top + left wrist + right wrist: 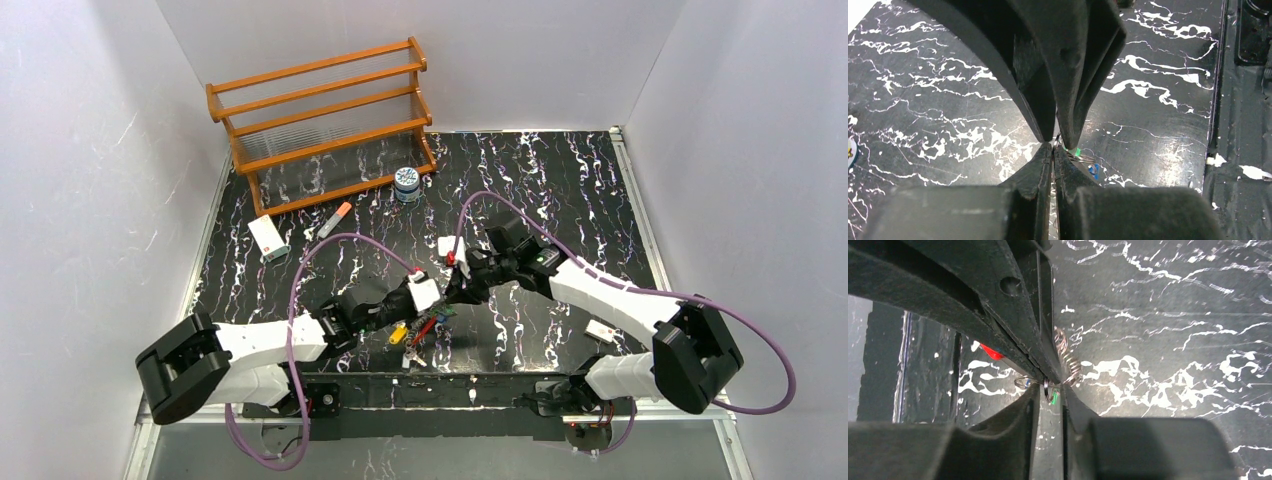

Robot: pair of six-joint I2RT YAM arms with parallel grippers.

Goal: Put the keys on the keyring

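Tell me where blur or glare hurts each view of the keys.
Top external: evenly lit, but the keys are tiny. Left wrist: the left fingers, dark and blurred, crowd the frame; table sheen at right. Right wrist: the left fingers block most; wire coil reads clearly.

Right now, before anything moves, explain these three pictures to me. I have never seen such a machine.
These are two robot arms bolted at the near edge of a table, each ending in a two-finger gripper. The wide picture looks down from above and behind them. The other two come from a camera on each wrist. On the black marbled table are a wooden rack, a small jar, a marker and a white box. The grippers meet close to the keys, small with coloured heads. The left gripper is pinched shut at a thin wire; what it holds is too small to tell. The right gripper has its jaws slightly apart, a small metal ring between them.
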